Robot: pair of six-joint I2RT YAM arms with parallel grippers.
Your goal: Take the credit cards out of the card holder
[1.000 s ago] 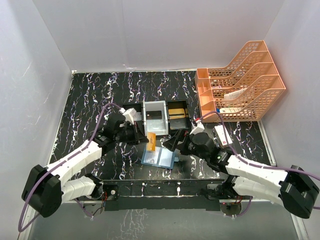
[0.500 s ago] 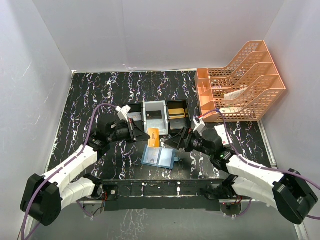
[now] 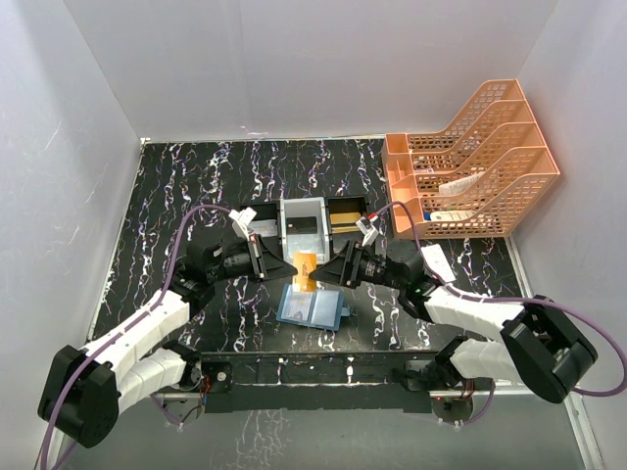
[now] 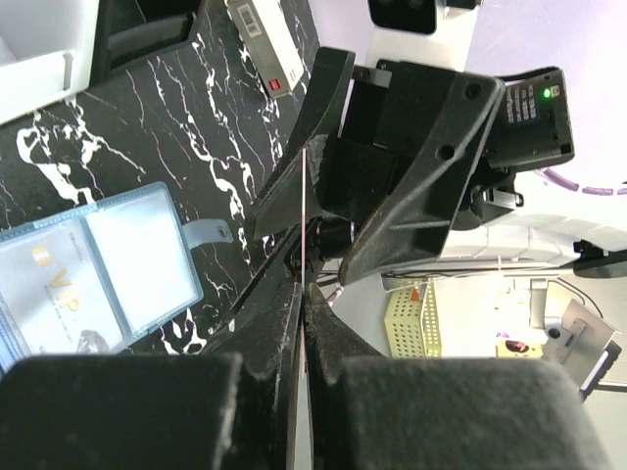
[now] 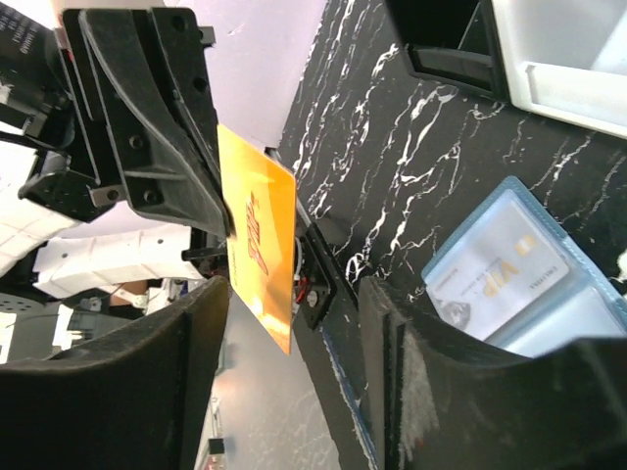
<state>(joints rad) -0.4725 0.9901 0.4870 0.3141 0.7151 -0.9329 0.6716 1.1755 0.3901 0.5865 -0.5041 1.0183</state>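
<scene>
A gold-orange credit card is held upright above the table, with my left gripper shut on its left edge. In the left wrist view the card shows edge-on between the closed pads of my left gripper. My right gripper faces it from the right. Its jaws stand apart on either side of the card without touching it. The blue card holder lies open on the table below, with a silver-grey card in its pocket.
A black-and-white three-compartment tray stands just behind the grippers. A white box with a red mark lies to the right. An orange mesh file rack fills the back right corner. White walls enclose the black marbled table.
The left gripper has lifted the card higher above the holder. The right gripper has swung left to the card, and its jaws have narrowed around it.
</scene>
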